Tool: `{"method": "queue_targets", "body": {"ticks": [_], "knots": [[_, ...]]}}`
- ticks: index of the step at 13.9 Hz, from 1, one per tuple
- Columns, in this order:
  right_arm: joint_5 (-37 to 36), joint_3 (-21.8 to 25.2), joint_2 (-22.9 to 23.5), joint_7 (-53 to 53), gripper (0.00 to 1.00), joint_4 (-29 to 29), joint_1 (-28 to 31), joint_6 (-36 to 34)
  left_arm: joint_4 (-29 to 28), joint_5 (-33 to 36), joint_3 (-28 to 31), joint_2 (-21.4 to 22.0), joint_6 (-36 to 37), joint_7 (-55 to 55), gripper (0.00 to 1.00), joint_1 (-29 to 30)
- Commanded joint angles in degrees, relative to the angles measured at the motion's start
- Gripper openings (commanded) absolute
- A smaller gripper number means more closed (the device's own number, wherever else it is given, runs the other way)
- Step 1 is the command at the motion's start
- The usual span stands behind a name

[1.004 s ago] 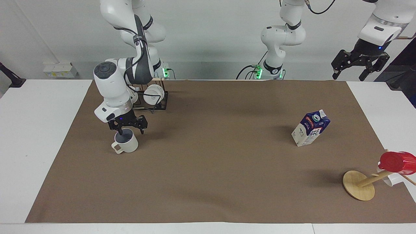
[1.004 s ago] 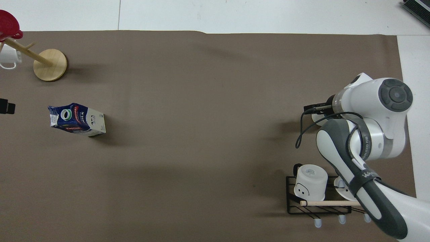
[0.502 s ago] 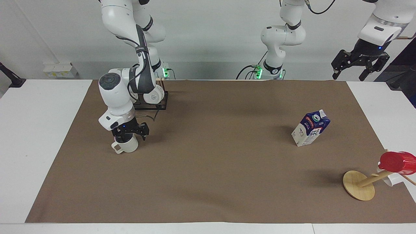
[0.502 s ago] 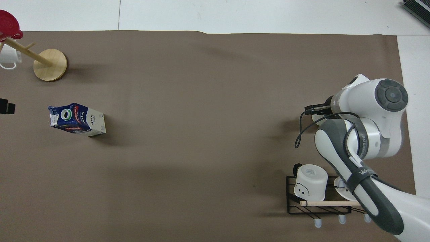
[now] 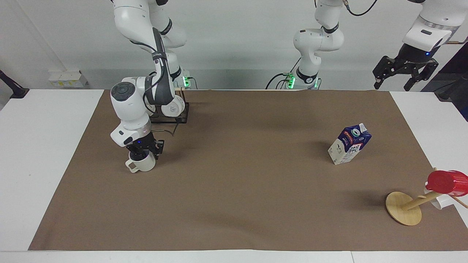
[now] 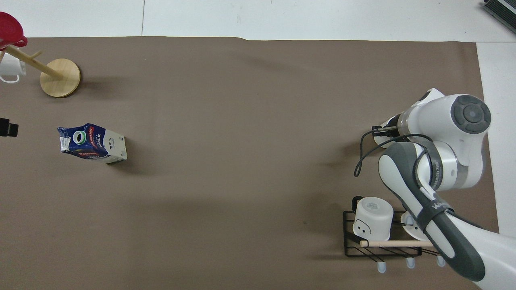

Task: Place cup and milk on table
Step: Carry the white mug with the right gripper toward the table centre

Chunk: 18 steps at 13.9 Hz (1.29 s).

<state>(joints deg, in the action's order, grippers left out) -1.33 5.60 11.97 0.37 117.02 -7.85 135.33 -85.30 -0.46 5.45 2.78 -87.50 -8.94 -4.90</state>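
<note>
The cream cup (image 5: 142, 165) stands upright on the brown mat of the table (image 5: 234, 204) toward the right arm's end, handle pointing toward that end of the mat. My right gripper (image 5: 142, 154) is down on the cup, shut on its rim. In the overhead view the right arm covers nearly all of the cup (image 6: 378, 139). The blue-and-white milk (image 5: 349, 144) carton (image 6: 93, 144) stands on the mat toward the left arm's end. My left gripper (image 5: 396, 78) hangs open and raised past that end of the mat, waiting.
A black wire rack (image 5: 181, 117) with white mugs (image 6: 373, 217) sits nearer to the robots than the cup. A wooden mug tree (image 5: 403, 208) carrying a red cup (image 5: 447, 182) and a white mug (image 6: 10, 68) stands farther from the robots than the milk.
My right gripper came down over the cup, one finger inside it, and closed on its rim. The cup, the milk and the left arm stayed put.
</note>
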Motion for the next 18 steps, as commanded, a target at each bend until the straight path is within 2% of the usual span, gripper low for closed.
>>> {"method": "queue_targets", "body": {"ticks": [1,5,9,11,14,16,18], "knots": [[0.54,-0.41,0.51,1.82,0.00,-1.17,0.30,0.55,0.48,-0.15,0.26,0.03,0.57,0.07,1.00,-0.28],[0.54,-0.85,-0.72,17.17,0.00,-3.54,-2.33,-0.07,0.48,-0.15,0.26,0.03,0.40,-0.02,1.00,-0.20],[0.45,-0.94,-2.13,28.08,0.00,-9.60,-5.15,-9.01,0.48,-0.15,0.26,-0.06,0.40,0.07,1.00,-0.28],[0.28,-0.94,-1.51,35.62,0.00,-12.50,-8.83,-12.10,0.48,-0.15,0.26,-0.06,0.31,0.06,1.00,-0.28],[-0.78,-0.94,-0.73,43.99,0.00,-13.75,-13.84,-12.64,0.48,-0.15,0.26,-0.06,0.31,0.07,1.00,-0.28],[-1.30,-0.94,0.94,48.74,0.00,-14.97,-17.62,-12.29,0.48,-0.15,0.26,-0.06,0.31,0.07,1.00,-0.28],[-1.57,-0.94,3.83,52.96,0.00,-18.73,-20.08,-12.72,0.48,-0.15,0.26,-0.06,0.31,0.07,1.00,-0.28]]}}
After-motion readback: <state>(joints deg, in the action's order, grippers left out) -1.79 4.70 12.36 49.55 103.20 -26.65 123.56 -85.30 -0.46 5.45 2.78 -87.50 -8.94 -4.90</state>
